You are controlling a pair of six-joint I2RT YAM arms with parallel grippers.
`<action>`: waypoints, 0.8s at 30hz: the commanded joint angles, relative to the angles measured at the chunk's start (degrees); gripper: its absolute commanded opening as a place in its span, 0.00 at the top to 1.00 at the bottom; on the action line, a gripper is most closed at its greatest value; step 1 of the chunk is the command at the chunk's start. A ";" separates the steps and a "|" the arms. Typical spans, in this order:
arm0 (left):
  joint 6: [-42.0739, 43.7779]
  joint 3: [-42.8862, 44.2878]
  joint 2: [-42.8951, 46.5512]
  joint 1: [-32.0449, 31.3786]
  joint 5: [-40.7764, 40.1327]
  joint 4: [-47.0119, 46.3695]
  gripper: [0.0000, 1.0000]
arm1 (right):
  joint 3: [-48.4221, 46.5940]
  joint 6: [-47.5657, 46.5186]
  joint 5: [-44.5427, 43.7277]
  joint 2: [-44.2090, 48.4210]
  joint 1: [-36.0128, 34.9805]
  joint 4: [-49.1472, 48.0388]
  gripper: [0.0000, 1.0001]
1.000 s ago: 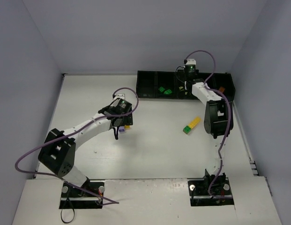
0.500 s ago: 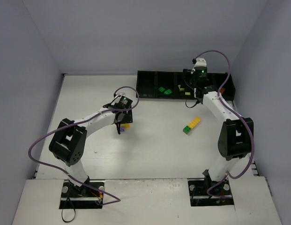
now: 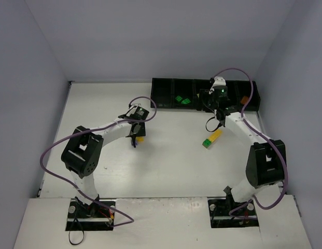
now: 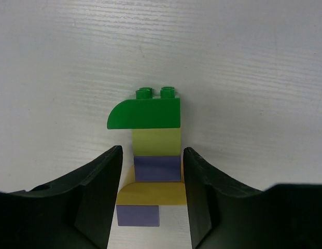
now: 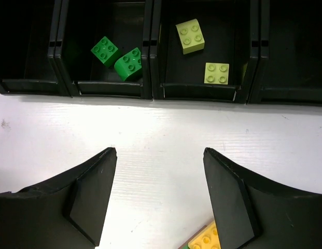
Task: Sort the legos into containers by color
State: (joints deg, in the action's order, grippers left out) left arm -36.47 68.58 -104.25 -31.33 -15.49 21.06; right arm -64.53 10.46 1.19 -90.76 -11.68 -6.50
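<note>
A stack of legos (image 4: 155, 148) lies flat on the white table: dark green, lime, lavender, yellow, lavender. My left gripper (image 4: 153, 161) is closing on it, the fingers at the yellow brick's sides; it also shows in the top view (image 3: 135, 136). My right gripper (image 5: 161, 155) is open and empty over bare table just in front of the black tray (image 5: 150, 91). A yellow-and-green stack (image 3: 212, 138) lies just below it, its yellow end (image 5: 205, 239) at the right finger. The tray holds two dark green bricks (image 5: 116, 57) in one compartment and two lime bricks (image 5: 191, 36) in the one to its right.
In the top view the tray (image 3: 163, 104) runs along the back of the table, with an orange brick (image 3: 245, 98) in its rightmost compartment. Grey walls close in the table on the left, back and right.
My right gripper has drawn back from over the tray to the table near the yellow-and-green stack. My left arm's elbow has swung in; its gripper has stayed at the stack.
</note>
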 commanded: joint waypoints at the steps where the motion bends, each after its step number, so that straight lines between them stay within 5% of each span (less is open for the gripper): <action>1: 0.52 1.30 1.42 0.22 -2.00 -3.83 0.57 | 0.54 0.62 1.09 4.63 -0.36 -3.60 0.36; 11: 2.81 1.12 -0.25 0.13 -3.59 -6.38 0.72 | 4.85 0.00 2.32 6.91 -1.41 -3.52 0.36; 16: 3.85 0.07 0.36 -0.13 -2.45 -6.99 1.00 | 4.77 -0.26 5.04 7.61 -2.20 -3.08 0.36; 24: 18.43 -10.29 15.98 -2.15 4.48 -19.99 1.00 | -1.46 1.23 24.27 6.30 -6.86 0.17 0.35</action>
State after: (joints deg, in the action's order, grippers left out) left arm -26.24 60.42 -98.00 -32.60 -14.87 9.50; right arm -60.60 10.72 14.39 -86.21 -16.14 -4.89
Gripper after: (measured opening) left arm 0.284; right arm 0.643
